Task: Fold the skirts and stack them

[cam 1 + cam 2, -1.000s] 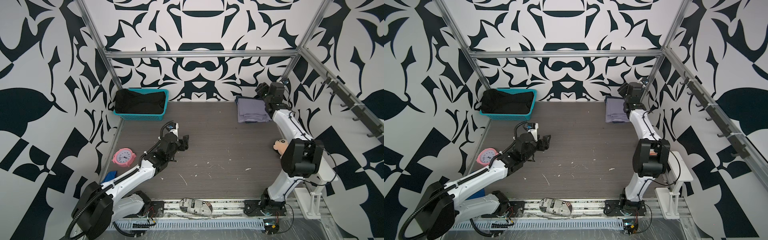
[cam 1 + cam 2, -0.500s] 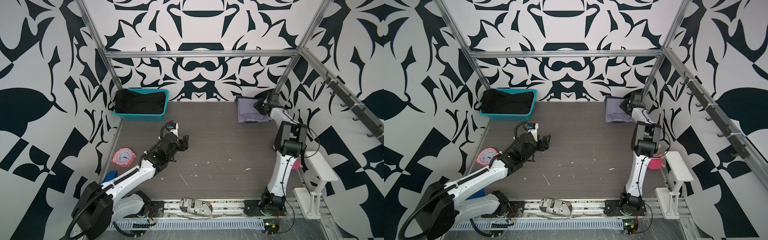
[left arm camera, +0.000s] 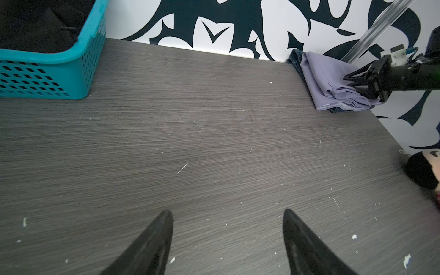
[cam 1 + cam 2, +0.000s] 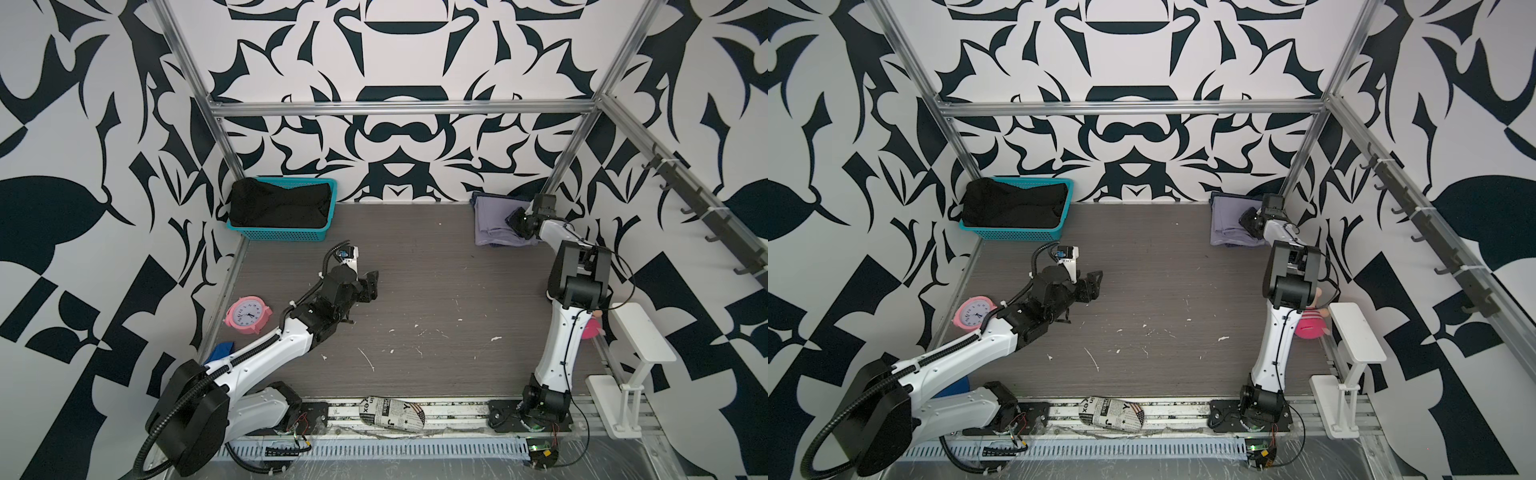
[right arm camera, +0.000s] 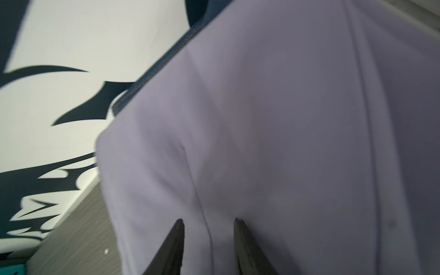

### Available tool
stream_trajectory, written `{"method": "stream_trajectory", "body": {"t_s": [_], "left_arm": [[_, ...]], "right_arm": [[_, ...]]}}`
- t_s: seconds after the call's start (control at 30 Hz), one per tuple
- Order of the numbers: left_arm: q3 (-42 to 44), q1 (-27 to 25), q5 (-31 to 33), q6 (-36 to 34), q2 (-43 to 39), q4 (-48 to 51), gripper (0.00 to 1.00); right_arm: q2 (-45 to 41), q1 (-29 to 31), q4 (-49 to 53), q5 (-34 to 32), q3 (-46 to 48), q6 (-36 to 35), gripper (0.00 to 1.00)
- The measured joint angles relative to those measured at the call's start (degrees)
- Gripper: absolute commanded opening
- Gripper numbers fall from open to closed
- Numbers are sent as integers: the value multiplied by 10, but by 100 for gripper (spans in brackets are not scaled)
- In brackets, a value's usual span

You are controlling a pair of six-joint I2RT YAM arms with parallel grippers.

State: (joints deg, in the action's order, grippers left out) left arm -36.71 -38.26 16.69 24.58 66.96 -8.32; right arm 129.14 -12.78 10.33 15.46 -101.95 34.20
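Observation:
A folded lavender skirt [image 4: 490, 220] [image 4: 1225, 224] lies in the back right corner on top of a dark blue denim skirt [image 3: 295, 59], whose seamed edge [image 5: 152, 71] shows beside it. My right gripper [image 4: 512, 218] [image 5: 209, 221] is down on the lavender cloth, its fingers narrowed around a raised fold of it. A black skirt [image 4: 280, 205] [image 4: 1013, 205] fills the teal basket [image 4: 282, 235] at the back left. The left gripper [image 4: 372, 282] [image 3: 227, 214] hovers open over bare table left of centre, holding nothing.
A pink clock [image 4: 248, 314] and a blue cloth [image 4: 220, 349] sit at the left edge. At the front rail lies a newspaper-print bundle [image 4: 392, 411]. A plush doll [image 4: 1312, 324] and a white stand [image 4: 636, 332] are beside the right arm.
My right arm dropped from above the stack onto the lavender skirt and its jaws narrowed. The left arm stayed where it was.

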Motion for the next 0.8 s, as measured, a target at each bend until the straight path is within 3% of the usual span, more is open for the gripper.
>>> {"method": "stream_trajectory", "body": {"t_s": [0.17, 0.4, 0.8], "left_arm": [[-7, 0, 0, 0, 10, -4, 77], [-7, 0, 0, -6, 13, -8, 78], [-7, 0, 7, -23, 2, -11, 80]], "right_arm": [[-90, -2, -2, 16, 47, -3, 49], [-205, -28, -72, 31, 183, 19, 56], [-56, -50, -73, 50, 166, 16, 45]]}}
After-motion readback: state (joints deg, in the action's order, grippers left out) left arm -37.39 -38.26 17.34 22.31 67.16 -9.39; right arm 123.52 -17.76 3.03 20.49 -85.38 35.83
